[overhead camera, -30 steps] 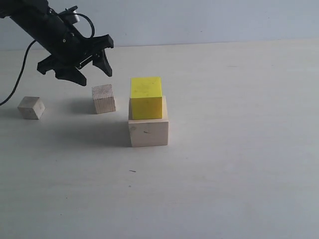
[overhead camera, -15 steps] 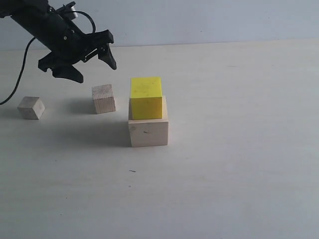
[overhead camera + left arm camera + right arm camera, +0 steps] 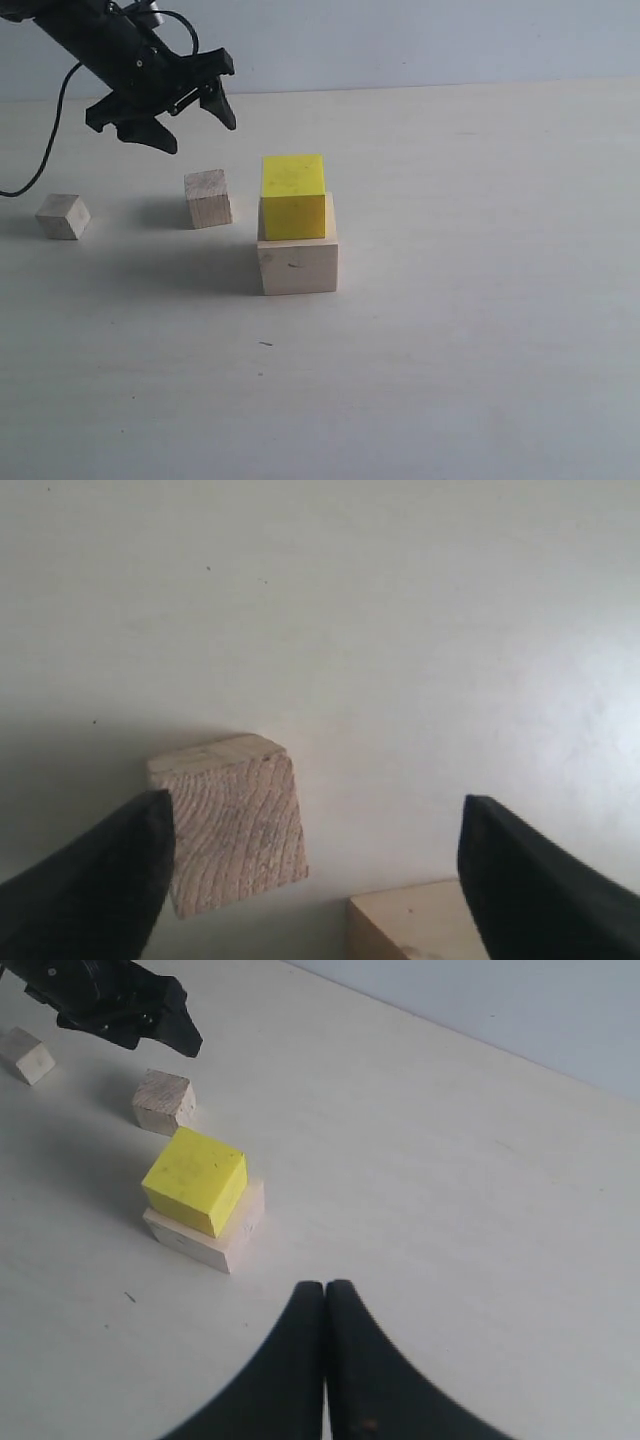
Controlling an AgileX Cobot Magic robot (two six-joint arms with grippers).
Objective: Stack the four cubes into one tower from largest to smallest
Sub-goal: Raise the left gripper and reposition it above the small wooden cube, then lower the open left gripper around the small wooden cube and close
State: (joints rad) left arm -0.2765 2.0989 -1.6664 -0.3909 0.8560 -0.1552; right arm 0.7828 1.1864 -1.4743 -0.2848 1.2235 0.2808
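The yellow cube [image 3: 294, 196] rests on the large pale wood cube [image 3: 297, 262] near the table's middle. To their left stands the grained brownish cube [image 3: 208, 198], and farther left the smallest pale cube [image 3: 63, 216]. My left gripper [image 3: 195, 128] hangs open above and behind the grained cube, holding nothing. In the left wrist view the grained cube [image 3: 232, 820] lies below, near one finger, with a corner of the large cube [image 3: 410, 925] beside it. My right gripper [image 3: 325, 1295] is shut and empty, off from the stack [image 3: 200, 1200].
The pale tabletop [image 3: 480, 300] spreads wide to the right and front of the stack. A black cable [image 3: 45, 145] trails from the left arm down to the table at the far left. A blue-grey wall [image 3: 400, 40] closes the back.
The left gripper has risen a little and shifted right, toward the space above the grained cube, with its jaws spread slightly wider. The cubes and right gripper have not moved.
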